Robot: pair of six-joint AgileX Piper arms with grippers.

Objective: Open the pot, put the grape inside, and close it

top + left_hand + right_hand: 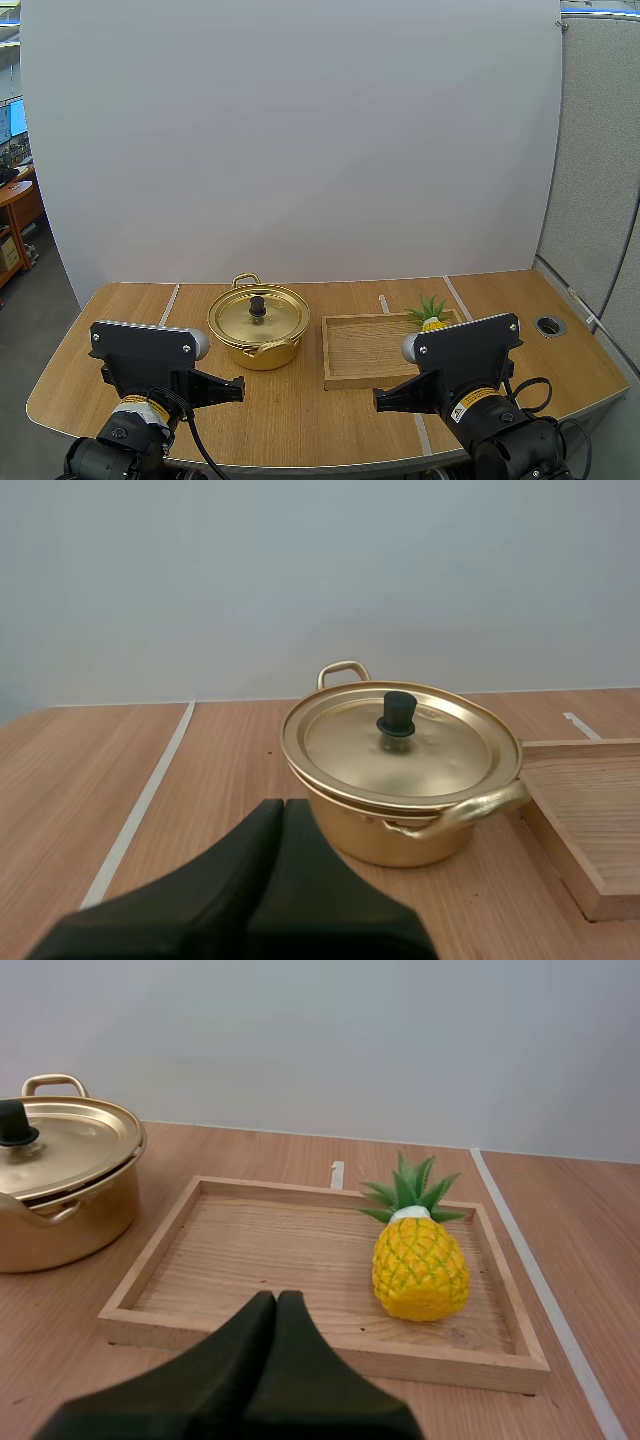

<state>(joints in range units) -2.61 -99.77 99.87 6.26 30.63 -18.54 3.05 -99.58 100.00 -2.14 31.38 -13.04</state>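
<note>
The pot (258, 328) stands on the table (300, 410) with its lid (398, 742) on it, the black knob (396, 713) upright in the middle; just beside it, on its right, lies the wooden tray (250, 1260). No grapes are visible; the fruit in the tray is a toy pineapple (419, 1260), which disagrees with the task sentence. The pineapple lies on its side near the right end of the tray, its green crown pointing away from the robot and its long axis running from near to far.

The left gripper (283, 810) is clenched on nothing, its fingers pressed together as one dark wedge; the pot stands in front of it and a little to its right, so the left arm is the nearer one to the lid. The right gripper (277, 1303) is also clenched and empty; the tray lies straight ahead of it and the pineapple ahead and to the right, so this arm is nearer to the fruit.

A closed pot fits two stages; what is inside cannot be seen. Since the pineapple lies in the tray, it is probably not yet placed.
</note>
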